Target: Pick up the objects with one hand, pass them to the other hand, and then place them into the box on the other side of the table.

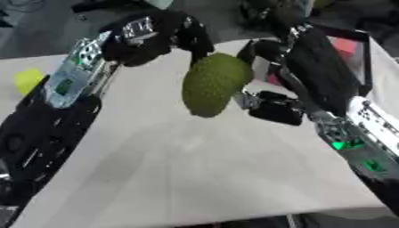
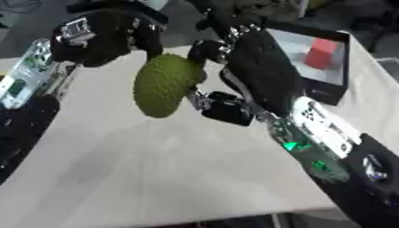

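While both hands blur, left hand (image 1: pixel 168 35) fingers grip green fruit (image 1: pixel 213 83).

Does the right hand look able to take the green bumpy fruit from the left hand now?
Probably yes. The green bumpy fruit hangs above the table from the left hand, and the right hand is open right beside its upper right side, with nothing between them.

A pale, off-white table (image 1: pixel 195 178) fills most of the view, evenly lit with soft shadows on it. Beyond the table's far edge lies a dark grey floor (image 1: pixel 46 35), with blurred dark clutter.
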{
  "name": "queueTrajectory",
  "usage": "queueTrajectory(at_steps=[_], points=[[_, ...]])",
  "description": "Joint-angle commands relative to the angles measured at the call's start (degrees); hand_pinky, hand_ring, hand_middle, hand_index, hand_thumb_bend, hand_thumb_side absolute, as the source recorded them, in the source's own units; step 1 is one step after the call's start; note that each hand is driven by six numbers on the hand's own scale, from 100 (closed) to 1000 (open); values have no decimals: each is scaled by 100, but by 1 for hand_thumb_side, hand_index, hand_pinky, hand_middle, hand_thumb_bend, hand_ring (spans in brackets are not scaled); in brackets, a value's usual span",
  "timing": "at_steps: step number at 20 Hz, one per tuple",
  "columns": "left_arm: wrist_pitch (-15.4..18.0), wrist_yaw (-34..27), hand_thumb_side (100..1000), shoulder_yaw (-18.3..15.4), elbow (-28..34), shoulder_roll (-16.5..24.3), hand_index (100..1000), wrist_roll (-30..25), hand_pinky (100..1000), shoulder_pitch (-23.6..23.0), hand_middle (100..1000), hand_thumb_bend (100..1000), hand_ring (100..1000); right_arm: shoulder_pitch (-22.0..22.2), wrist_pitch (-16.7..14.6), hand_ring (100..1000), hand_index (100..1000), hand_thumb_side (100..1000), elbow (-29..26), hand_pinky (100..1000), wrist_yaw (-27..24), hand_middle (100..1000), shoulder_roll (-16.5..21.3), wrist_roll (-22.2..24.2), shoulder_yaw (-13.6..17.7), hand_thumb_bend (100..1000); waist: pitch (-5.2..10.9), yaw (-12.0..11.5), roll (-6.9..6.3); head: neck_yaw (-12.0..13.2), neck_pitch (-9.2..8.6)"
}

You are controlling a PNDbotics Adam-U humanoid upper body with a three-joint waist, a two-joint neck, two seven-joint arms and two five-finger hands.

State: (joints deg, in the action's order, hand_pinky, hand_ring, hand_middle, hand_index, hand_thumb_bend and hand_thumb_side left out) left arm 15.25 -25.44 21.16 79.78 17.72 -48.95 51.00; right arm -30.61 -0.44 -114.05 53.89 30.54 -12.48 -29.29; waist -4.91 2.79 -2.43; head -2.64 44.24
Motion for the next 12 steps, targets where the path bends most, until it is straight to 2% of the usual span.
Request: queueTrajectory(at_steps=[1, 6, 7, 9, 12], points=[[338, -72, 1000, -310, -133, 277, 698, -301, 599, 62, 522, 106, 516, -8, 124, 725, 205, 301, -54, 642, 35, 1000, 167, -63, 175, 118, 84, -7, 9, -53, -12], [1004, -264, 1000, -765, -360, 1120, 710, -301, 603, -99, 531, 100, 521, 214, 375, 727, 208, 310, -54, 654, 198, 1000, 451, -106, 416, 100, 131, -99, -56, -343, -12], [1181, -354, 1000, -915, -401, 1378, 714, -301, 604, -177, 534, 100, 524, 304, 471, 728, 210, 316, -54, 662, 258, 1000, 562, -105, 511, 100, 142, -141, -81, -483, -12], [1473, -632, 946, -1236, -451, 1872, 716, -301, 605, -370, 538, 100, 526, 494, 702, 728, 211, 317, -54, 666, 393, 1000, 787, -99, 725, 100, 151, -228, -120, -748, -12], [1627, -1244, 874, -1786, -418, 2532, 712, -239, 604, -792, 537, 100, 526, 841, 1209, 730, 213, 323, -54, 673, 636, 1000, 1138, -56, 1133, 100, 140, -397, -165, -1181, -12]])
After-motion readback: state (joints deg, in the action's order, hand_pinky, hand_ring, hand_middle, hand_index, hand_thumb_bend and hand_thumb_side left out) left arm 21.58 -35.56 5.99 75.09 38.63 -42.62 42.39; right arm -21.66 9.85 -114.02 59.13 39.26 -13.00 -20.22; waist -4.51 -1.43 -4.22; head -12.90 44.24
